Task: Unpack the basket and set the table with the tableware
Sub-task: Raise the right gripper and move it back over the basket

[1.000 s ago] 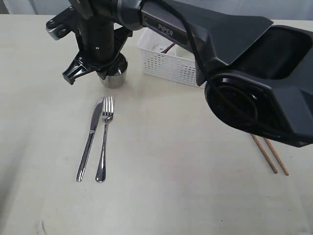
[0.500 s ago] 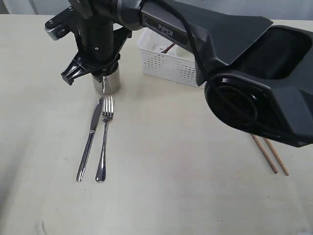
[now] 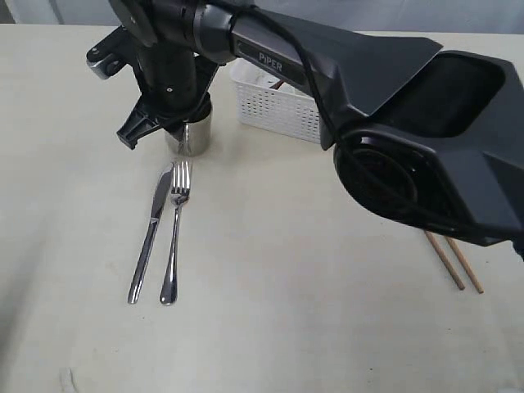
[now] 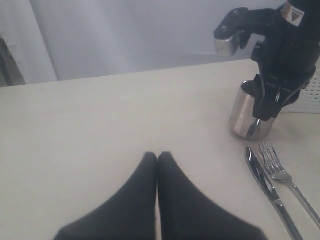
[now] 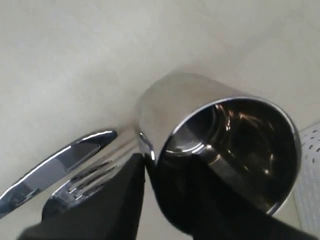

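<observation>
With the shiny steel cup (image 3: 192, 137) upright on the pale cream tabletop (image 3: 311, 286) near the steel fork (image 3: 174, 237), the right gripper (image 5: 152, 187) straddling its rim (clamped or loosened, I cannot tell) should open fully, then rise straight up.

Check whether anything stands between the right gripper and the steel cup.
Nothing visible does. The right gripper is right at the steel cup, which stands upright on the table, with one of its fingers inside the rim and one outside. The knife and fork lie beside each other nearer the camera, not between them.
</observation>
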Tool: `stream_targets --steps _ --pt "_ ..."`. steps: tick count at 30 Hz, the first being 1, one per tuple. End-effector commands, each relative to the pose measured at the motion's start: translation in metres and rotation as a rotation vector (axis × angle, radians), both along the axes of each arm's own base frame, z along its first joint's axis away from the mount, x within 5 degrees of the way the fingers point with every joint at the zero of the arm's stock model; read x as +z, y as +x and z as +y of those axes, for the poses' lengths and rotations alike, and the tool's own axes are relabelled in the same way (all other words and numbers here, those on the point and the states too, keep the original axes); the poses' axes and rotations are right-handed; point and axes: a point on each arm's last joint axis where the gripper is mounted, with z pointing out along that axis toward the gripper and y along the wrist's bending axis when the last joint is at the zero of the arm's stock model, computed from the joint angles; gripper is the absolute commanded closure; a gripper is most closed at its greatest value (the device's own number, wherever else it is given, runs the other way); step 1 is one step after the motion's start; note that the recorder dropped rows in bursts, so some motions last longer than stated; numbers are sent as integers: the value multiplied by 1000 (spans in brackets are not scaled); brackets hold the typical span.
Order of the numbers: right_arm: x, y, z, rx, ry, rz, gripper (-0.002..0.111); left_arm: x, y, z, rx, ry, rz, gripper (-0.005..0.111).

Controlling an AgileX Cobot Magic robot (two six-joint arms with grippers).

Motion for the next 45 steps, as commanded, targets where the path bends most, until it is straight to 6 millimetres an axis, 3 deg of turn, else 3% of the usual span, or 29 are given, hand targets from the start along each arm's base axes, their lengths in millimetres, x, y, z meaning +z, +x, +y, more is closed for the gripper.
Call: stream_targets --steps 1,33,41,45 --pt "3 5 -1 1 14 -29 79 0 0 0 2 0 -9 107" --pt "11 8 10 24 137 -101 79 0 0 0 2 0 -9 107" --pt "48 4 4 18 178 -138 79 0 0 0 2 0 -9 107" --pt "84 1 -19 -58 85 -189 80 0 0 0 2 -10 -7 107"
